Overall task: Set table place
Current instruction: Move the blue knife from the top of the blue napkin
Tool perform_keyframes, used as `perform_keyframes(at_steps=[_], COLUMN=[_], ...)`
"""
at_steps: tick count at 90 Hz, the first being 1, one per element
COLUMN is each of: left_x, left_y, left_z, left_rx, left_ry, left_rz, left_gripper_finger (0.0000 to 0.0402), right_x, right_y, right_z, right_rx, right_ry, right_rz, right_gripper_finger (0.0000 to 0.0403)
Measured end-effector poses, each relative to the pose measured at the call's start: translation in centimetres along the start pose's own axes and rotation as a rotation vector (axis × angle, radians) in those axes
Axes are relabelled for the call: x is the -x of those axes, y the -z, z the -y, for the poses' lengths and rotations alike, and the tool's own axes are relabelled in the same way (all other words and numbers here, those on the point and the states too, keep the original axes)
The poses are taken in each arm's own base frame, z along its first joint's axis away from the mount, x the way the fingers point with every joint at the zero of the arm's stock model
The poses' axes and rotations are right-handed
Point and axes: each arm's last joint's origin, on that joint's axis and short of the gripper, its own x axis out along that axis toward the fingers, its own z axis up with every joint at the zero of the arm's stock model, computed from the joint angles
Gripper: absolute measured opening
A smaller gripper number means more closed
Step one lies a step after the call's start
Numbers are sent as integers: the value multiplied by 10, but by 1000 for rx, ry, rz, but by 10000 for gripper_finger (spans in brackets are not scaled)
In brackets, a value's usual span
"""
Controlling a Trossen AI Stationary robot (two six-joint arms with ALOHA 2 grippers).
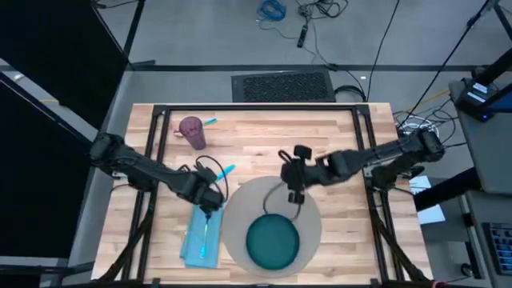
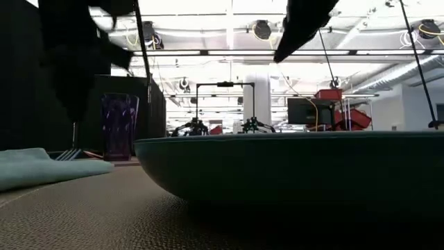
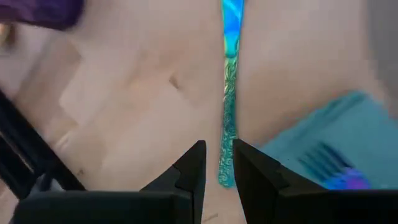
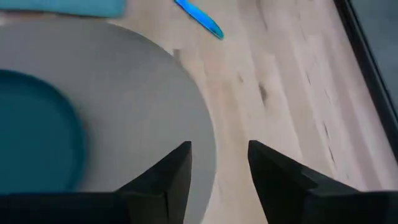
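The grey round place (image 1: 308, 210) lies on the table (image 1: 264, 132) near its front edge, with a teal plate (image 1: 272, 242) resting on it. A light-blue napkin (image 1: 192, 244) with a fork (image 1: 206, 236) on top lies left of the place. A blue utensil (image 1: 226, 171) lies beyond the napkin, and my left gripper (image 1: 211, 198) is partly open over its near end. My right gripper (image 1: 293, 192) hovers open over the place's far edge (image 4: 186, 106) with nothing between its fingers. A purple cup (image 1: 192, 132) stands at the far left. My left gripper hovers over the blue utensil's near end (image 3: 226, 163) with its two fingers (image 3: 194, 163) partly open. The fingers slant down from the table's near-left side and are above the utensil. The rest of the utensil (image 3: 231, 56) runs away from the fingers, on the wood.
Bare wood lies right of the place (image 4: 280, 81) and across the table's far half. Black frame bars (image 1: 160, 136) run along the table's left, right and far sides. In the low view the plate (image 2: 291, 167) fills the foreground, with the cup (image 2: 119, 125) and napkin (image 2: 41, 167) to its left.
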Motion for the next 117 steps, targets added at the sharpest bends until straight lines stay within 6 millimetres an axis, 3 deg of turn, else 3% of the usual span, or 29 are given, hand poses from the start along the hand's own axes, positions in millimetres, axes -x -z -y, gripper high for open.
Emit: perform_keyframes(at_steps=[17,26,35,53,85,117], left_x=[-23,-27,-29,-31,-56,-59], left_y=[-9,-17,-22,-29,-37,-53], left_z=[-8,-9,-12,-14,-3,-1], left_rx=[5,6,7,10,-44,-45], left_ry=[47,76,84,101,94,186], left_rz=[-30,-7,4,24,-60,16], left_gripper_finger=[63,58,28,1,0,0], right_x=[-7,-8,-9,-9,-8,-4], right_y=[-2,-3,-3,-1,3,8], right_z=[20,24,25,25,26,28], right_rx=[18,30,56,62,71,59], right_ry=[4,-34,-50,-55,-51,-39], right_rz=[-21,-30,-32,-48,-89,-134], right_gripper_finger=[98,54,10,1,0,0])
